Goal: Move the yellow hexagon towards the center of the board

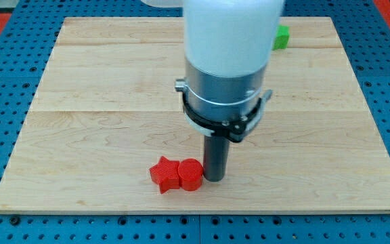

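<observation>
three blocks show on the wooden board point(100, 102): a red star point(162, 173) and a red cylinder point(190, 175) near the view's bottom, touching each other, and a green block point(281, 37) at the view's top, partly hidden behind the arm's white housing point(232, 30). my tip point(214, 179) rests on the board just beside the red cylinder, on its right in the view, touching it or nearly so. the rod has no fingers to open or close; it is only a straight dark shaft below a grey collar point(223, 88). the yellow hexagon does not show anywhere in this view, so i cannot tell where it lies. a blue pegboard point(5, 81) surrounds the board.
</observation>
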Robot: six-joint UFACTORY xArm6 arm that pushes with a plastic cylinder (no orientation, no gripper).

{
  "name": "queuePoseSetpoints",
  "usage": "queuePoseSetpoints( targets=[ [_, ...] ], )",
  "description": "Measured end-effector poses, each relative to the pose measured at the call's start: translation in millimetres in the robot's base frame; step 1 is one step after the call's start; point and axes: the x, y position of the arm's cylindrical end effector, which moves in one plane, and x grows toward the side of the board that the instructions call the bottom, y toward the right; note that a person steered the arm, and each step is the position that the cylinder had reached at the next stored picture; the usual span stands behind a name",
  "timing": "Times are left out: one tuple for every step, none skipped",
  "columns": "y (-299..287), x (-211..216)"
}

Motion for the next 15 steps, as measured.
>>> queuePoseSetpoints(
  targets=[
    [76, -56],
    [109, -124],
    [120, -199],
    [117, -253],
    [89, -278],
    [62, -276],
    [34, -259],
    [0, -245],
    [-20, -273],
    [-38, -263],
    [-38, -217],
    [-49, -241],
    [-99, -308],
    [-87, -362],
    [-16, -365]
  ],
)
